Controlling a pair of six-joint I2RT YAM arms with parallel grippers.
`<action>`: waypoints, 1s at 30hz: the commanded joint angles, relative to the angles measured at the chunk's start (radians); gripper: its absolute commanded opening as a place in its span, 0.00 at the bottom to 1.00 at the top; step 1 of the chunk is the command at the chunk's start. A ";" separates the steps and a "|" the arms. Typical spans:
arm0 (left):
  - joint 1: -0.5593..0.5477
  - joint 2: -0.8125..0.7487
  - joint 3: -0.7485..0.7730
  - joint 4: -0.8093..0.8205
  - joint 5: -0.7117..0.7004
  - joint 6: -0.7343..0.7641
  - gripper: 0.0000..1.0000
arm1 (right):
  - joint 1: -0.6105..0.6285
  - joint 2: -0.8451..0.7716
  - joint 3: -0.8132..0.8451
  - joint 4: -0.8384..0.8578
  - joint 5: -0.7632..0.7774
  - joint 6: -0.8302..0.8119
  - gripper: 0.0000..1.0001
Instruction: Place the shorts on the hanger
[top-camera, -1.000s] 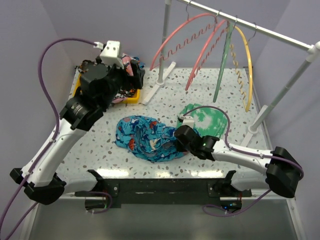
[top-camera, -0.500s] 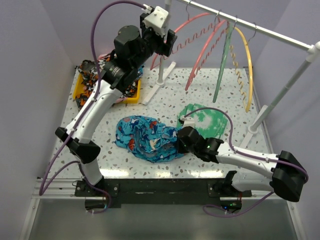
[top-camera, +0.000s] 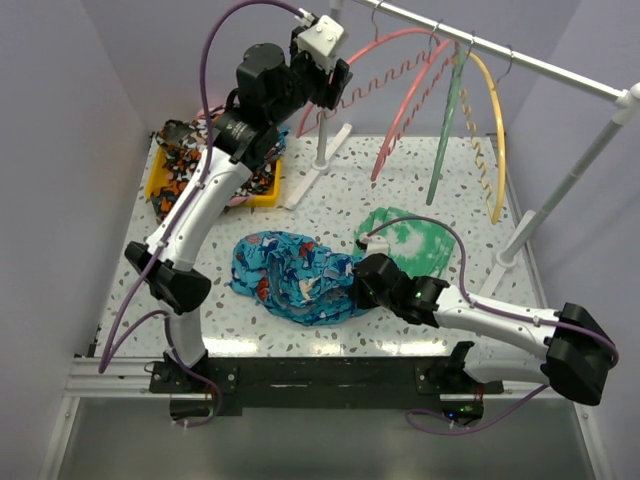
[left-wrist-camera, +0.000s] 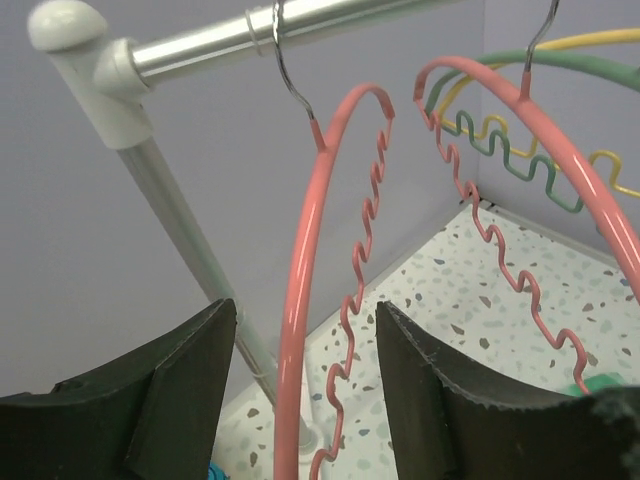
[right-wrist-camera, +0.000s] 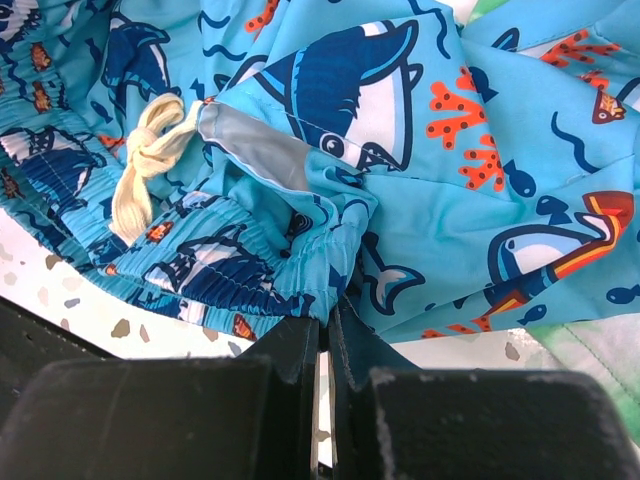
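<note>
From above, we see the turquoise-blue shark-printed fabric shorts crumpled midway along the near edge of the speckled desk. The left wrist view shows the left gripper with jaws spread, the salmon-pink curved plastic hanger showing between them. In the right wrist view, the right gripper has its jaws pinching a fold of the shorts.

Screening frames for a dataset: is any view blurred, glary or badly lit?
Top external: sharp, evenly lit, glare streaks on the table at its near edge. Left wrist: hanger crisp, left fingers dark, slightly soft. Right wrist: shorts sharp, right fingers a dark blur.
</note>
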 joint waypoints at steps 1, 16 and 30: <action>0.005 0.028 0.027 -0.047 0.067 -0.007 0.62 | 0.002 0.012 0.011 0.031 -0.020 -0.015 0.00; 0.005 0.054 -0.011 -0.078 0.043 0.005 0.43 | 0.002 0.069 0.021 0.042 -0.049 -0.026 0.00; 0.005 0.048 -0.052 -0.037 0.040 -0.056 0.24 | 0.002 0.108 0.012 0.056 -0.072 -0.026 0.00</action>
